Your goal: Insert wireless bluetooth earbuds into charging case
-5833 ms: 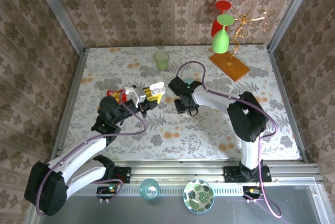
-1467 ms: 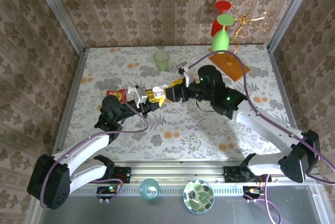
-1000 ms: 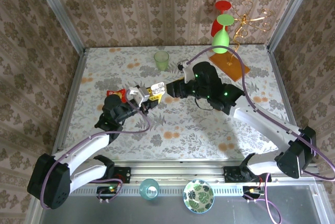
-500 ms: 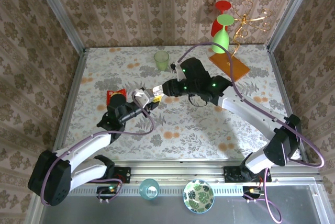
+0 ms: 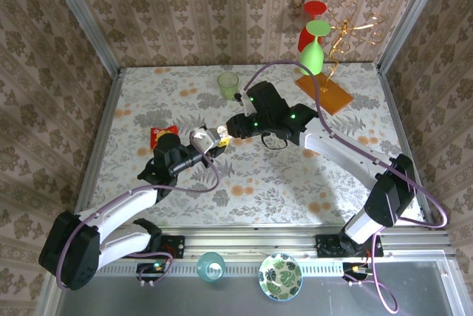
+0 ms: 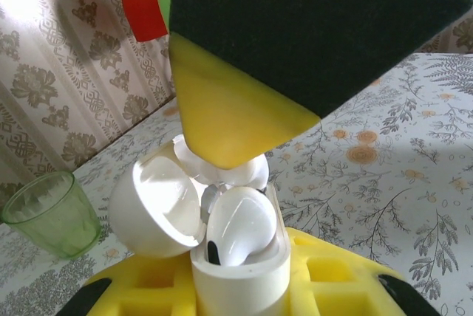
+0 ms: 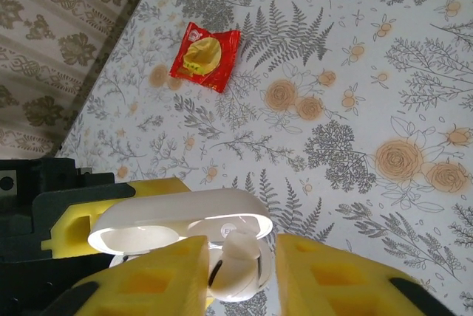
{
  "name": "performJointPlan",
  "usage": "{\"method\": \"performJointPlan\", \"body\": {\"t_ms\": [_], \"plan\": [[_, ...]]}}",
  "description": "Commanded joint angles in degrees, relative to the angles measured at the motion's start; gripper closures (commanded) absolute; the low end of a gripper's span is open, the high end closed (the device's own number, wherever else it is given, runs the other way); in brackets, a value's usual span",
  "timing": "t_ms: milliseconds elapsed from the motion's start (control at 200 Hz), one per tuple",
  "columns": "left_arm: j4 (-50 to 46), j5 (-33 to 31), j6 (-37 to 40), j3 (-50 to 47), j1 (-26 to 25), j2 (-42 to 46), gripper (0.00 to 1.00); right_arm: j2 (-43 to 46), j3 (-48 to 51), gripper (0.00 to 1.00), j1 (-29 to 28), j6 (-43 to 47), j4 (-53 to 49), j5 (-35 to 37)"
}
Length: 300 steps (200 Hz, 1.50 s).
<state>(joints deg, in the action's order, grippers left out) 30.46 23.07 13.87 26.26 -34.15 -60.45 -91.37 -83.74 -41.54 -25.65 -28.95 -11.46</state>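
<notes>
Earbud [image 6: 238, 227] sits in charging case [image 6: 240, 286], top hidden by right fingers [image 6: 225, 120].

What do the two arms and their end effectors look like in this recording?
The left arm and right arm have white links with black joint housings, and a purple cable loops along each. Small green lights glow on the right arm's black housings. The left end effector and right end effector have yellow fingers with square recesses.

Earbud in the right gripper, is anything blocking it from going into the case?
No, nothing visible does. The left gripper holds the case with its lid open, and the earbud in the right gripper is right at the opening. Another earbud sits inside, beside it.
</notes>
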Motion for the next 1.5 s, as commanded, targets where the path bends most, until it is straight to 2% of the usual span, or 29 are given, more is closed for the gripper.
{"method": "performJointPlan", "body": {"t_ms": [0,285,445,780,1030,1140,1235,1335,1495], "plan": [[-0.2,-0.57,1.12,1.08,-0.39,0.49,1.0,-0.84,-2.05,0.74,-0.38,1.06,-1.55,-1.44],[-1.18,2.34,-3.62,2.57,-0.04,0.63,1.0,-0.8,-1.19,0.77,0.23,5.03,-0.12,-5.14],[-1.28,2.64,-4.12,2.44,0.05,0.59,1.0,-0.84,-2.26,0.7,0.41,5.72,-1.54,-3.83],[-1.25,1.89,-4.16,3.26,0.14,0.23,1.0,-1.53,-2.03,0.7,0.32,5.89,-4.45,-2.73],[-1.58,2.64,-4.77,3.18,0.27,0.39,1.0,-1.19,-1.87,0.76,0.36,7.47,-3.67,-3.11],[-2.49,6.15,-6.76,3.81,1.07,0.41,1.0,-0.42,-0.93,0.77,0.32,11.41,-2.24,-5.46],[-2.43,10.75,-9.98,3.97,2.12,0.87,1.0,0.63,0.44,0.78,0.53,18.23,-0.27,-9.07],[-1.56,17.28,-13.93,3.27,3.43,2.64,1.0,1.63,1.83,0.78,1.4,25.71,0.92,-15.41],[0.78,22.57,-19.41,1.85,5.84,6.45,1.0,3.46,3.4,0.8,3.3,35.32,1.42,-24.48]]}}
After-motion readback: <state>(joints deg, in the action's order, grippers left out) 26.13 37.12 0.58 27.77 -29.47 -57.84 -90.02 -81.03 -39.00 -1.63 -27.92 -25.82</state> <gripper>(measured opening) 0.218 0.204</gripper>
